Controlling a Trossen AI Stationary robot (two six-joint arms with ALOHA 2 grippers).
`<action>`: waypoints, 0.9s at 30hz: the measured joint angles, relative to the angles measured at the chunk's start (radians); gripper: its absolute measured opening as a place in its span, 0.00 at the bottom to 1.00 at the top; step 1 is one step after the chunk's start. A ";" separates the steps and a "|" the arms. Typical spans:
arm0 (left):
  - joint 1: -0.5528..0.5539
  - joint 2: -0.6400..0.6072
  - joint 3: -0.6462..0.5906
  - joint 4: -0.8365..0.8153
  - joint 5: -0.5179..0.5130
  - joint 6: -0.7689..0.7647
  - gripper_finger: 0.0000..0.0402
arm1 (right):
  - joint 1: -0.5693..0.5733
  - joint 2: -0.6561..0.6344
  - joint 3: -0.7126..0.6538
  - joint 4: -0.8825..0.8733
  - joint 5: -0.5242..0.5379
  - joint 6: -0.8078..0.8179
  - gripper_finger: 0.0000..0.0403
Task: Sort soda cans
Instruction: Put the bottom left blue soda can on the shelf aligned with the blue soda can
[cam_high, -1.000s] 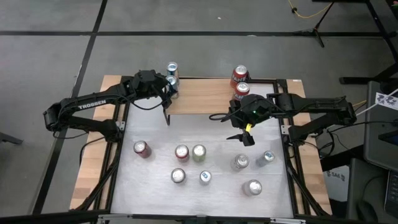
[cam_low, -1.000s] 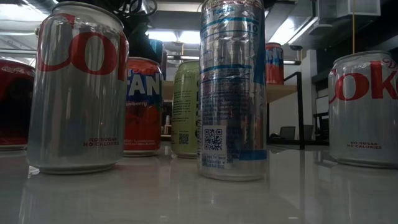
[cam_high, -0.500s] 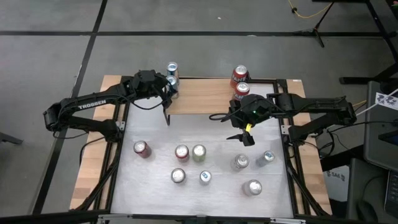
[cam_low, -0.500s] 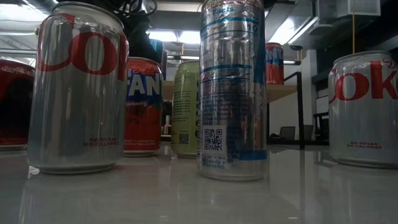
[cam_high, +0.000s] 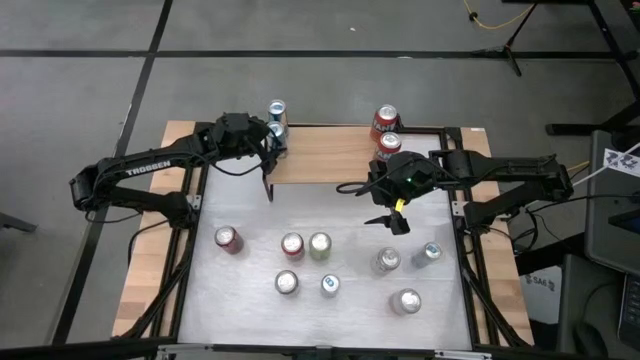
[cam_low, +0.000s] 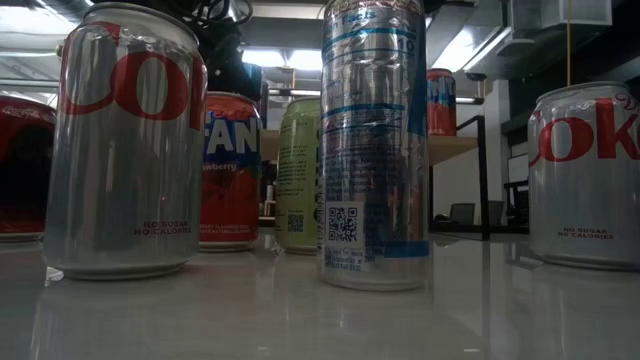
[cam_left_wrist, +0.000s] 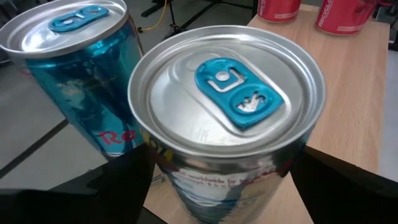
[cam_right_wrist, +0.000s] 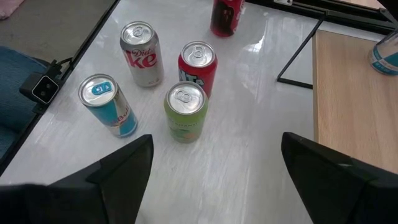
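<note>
Two light blue cans stand on the wooden shelf at the table's far left: one between the fingers of my left gripper, the other just behind it. The left fingers stand close on either side of the near can, open; I cannot make out any touch. Two red cans stand on the shelf's far right. My right gripper hangs open above the white table, over nothing. Several cans stand on the table: red, silver, yellow-green, light blue.
A black frame runs around the white table top. More cans stand near the front: silver ones, a blue one. In the low view these cans fill the foreground. Bare shelf lies between the blue and red pairs.
</note>
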 joint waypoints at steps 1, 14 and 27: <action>-0.003 0.000 0.000 0.000 0.000 -0.004 0.87 | 0.000 0.000 0.000 0.000 0.000 0.000 0.85; -0.069 -0.004 0.000 0.002 -0.125 -0.101 0.87 | 0.000 0.000 0.000 0.000 0.000 0.000 0.85; -0.161 -0.005 0.000 0.008 -0.291 -0.272 0.87 | 0.000 0.000 0.000 0.000 0.000 0.000 0.85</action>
